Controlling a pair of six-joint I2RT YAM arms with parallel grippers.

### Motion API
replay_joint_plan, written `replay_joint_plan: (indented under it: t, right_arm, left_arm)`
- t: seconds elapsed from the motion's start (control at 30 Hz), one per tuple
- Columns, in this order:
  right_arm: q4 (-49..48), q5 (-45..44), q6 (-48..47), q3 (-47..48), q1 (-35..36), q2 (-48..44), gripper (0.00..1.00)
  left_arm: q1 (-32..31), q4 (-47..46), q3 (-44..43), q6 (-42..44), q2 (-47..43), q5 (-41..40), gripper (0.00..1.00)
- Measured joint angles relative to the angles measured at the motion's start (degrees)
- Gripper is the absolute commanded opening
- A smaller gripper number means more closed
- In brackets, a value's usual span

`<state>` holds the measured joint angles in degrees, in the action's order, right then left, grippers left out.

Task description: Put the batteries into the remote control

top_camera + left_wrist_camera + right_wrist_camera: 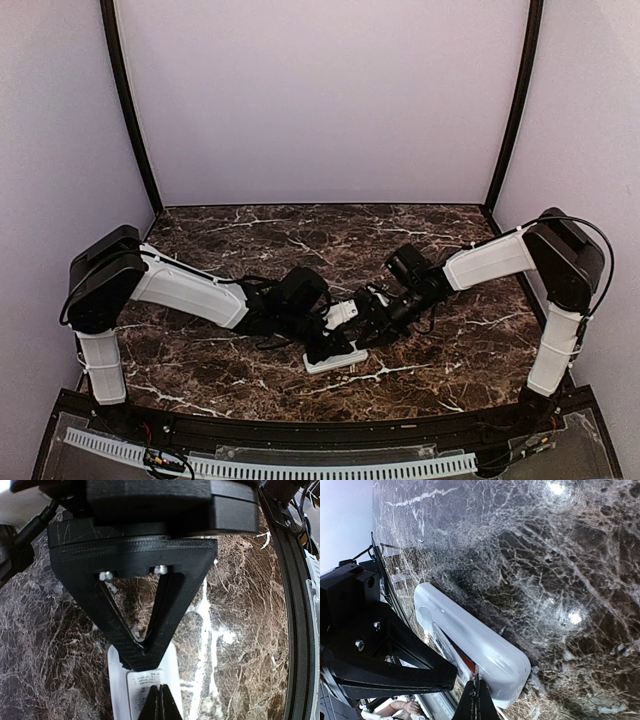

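Note:
The remote control [338, 360] lies back-up on the marble table [200, 350], white with a printed label [137, 687]. My left gripper [322, 346] is shut, and its joined fingertips [160, 702] rest over that label with nothing between them. My right gripper [372, 322] is also shut. Its tips [479, 700] touch the long edge of the remote control [485, 645], at a slot where a red-orange strip [462, 655] shows. I cannot tell whether that strip is one of the batteries. No loose batteries are in view.
The left gripper's black body [380, 655] sits close beside the remote in the right wrist view. A black rail [295, 630] runs along the table's near edge. Pale walls [320, 100] enclose the back and sides.

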<state>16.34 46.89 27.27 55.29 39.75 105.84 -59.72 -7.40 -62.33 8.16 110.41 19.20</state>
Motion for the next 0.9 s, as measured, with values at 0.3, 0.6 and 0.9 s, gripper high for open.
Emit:
replay_joint_plan:
  t: [0.3, 0.6, 0.9]
  right_arm:
    - [2.0, -1.4, -0.3, 1.2, 0.5, -0.1, 0.05]
    - [4.9, -4.4, -1.1, 3.1, 0.8, -0.8, 0.08]
    - [9.3, -7.3, -3.0, 5.8, 0.7, -3.7, 0.08]
  left_arm:
    - [0.1, 1.9, -0.4, 0.8, 0.1, -0.7, 0.00]
    - [0.1, 3.5, -0.7, 1.5, 0.0, -0.9, 0.00]
    - [0.1, 4.8, -1.2, 1.6, -0.2, -0.8, 0.06]
